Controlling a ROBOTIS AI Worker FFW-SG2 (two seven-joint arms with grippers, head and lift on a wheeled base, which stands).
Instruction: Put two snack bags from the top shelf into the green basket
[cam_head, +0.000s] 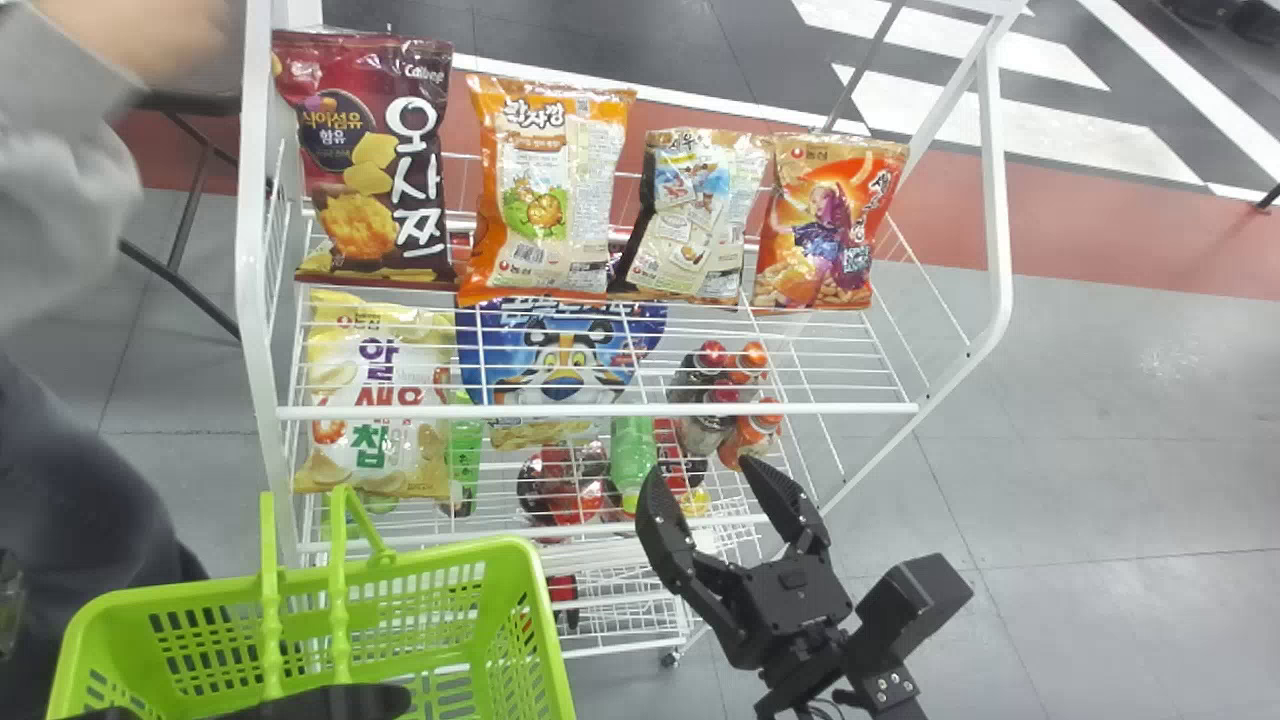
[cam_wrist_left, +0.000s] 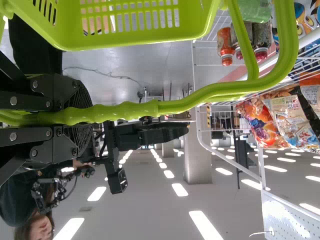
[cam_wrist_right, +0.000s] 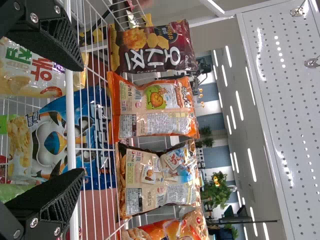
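Four snack bags (cam_head: 545, 190) stand on the top shelf (cam_head: 600, 410); we see none in the green basket (cam_head: 430, 554), so both transfers likely remain. Our right gripper (cam_head: 704, 480) gapes empty; our left gripper (cam_wrist_left: 75, 117) clasps the basket's handle (cam_wrist_left: 185, 106).

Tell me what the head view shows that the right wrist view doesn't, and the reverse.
Head view only: the green basket and the white floor markings.

Right wrist view only: the perforated white panel, the ceiling lights and a leafy plant.

Both: four snack bags on the top shelf, the tiger bag and yellow-white chip bag below, and the open right gripper.
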